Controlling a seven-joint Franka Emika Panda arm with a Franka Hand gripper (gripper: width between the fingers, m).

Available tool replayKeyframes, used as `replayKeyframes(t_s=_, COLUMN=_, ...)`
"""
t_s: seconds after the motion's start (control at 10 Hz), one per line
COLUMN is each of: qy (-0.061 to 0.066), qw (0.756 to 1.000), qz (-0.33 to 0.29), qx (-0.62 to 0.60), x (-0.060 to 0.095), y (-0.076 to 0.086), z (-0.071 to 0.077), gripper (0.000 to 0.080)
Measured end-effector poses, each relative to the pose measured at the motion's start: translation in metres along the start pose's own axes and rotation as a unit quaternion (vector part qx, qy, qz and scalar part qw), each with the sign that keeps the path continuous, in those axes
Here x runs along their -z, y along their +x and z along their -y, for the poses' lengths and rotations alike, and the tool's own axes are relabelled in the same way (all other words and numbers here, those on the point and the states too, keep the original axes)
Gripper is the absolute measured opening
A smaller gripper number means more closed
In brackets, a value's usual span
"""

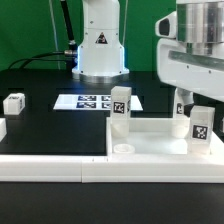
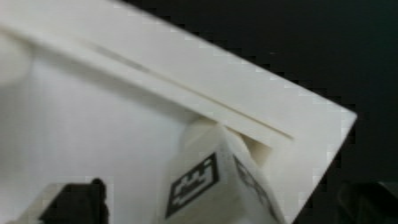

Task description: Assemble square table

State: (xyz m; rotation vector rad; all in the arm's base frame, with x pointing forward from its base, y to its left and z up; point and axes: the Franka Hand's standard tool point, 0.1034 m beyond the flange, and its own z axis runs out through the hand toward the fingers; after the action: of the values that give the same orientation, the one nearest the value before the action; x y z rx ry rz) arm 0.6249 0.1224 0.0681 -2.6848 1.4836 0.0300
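Square white plastic tabletop slab (image 1: 150, 140) lies near the white border rail (image 1: 60, 168), three tagged white legs (image 1: 120, 110) (image 1: 201, 128) upright on it. One loose leg remains. Gripper (image 1: 190, 100) hovers open above, empty.

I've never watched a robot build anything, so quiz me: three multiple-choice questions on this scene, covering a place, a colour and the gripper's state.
1. The loose leg lies: A on the slab; B on the table, at the exterior view's left; C on the floor.
2. The table top is: A black; B red; C yellow.
3. The gripper is: A shut; B open; C out of view.

Answers: B, it sits apart from the slab; A, the bare surface is black; B, its fingertips stand wide either side of an upright leg.
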Motion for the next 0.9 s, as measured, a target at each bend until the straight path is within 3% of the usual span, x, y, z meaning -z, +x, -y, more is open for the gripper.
replayKeyframes(t_s=0.4, qy=-0.01, qw=0.992, qz=-0.015, qx=0.126, x=-0.002, y=-0.0005, z=-0.0003, gripper=0.0649)
replayKeyframes(t_s=0.5, qy=-0.01, qw=0.992, qz=-0.015, qx=0.125, x=-0.0019, y=0.0002, z=-0.0006, gripper=0.0557)
replayKeyframes(t_s=0.6, qy=-0.01, qw=0.992, qz=-0.015, qx=0.124, x=-0.002, y=0.0001, z=-0.0006, gripper=0.0396)
replayKeyframes(t_s=0.7, qy=-0.009, qw=0.996, qz=-0.014, qx=0.092, x=-0.0021, y=-0.0002, z=-0.0005, gripper=0.0396)
replayKeyframes(t_s=0.8, qy=-0.008, qw=0.998, qz=-0.015, qx=0.063, x=-0.0022, y=-0.0003, z=-0.0004, gripper=0.0288)
replayKeyframes(t_s=0.9, qy=-0.007, qw=1.0, qz=-0.014, qx=0.02, x=-0.0022, y=-0.0008, z=-0.0001, gripper=0.0288)
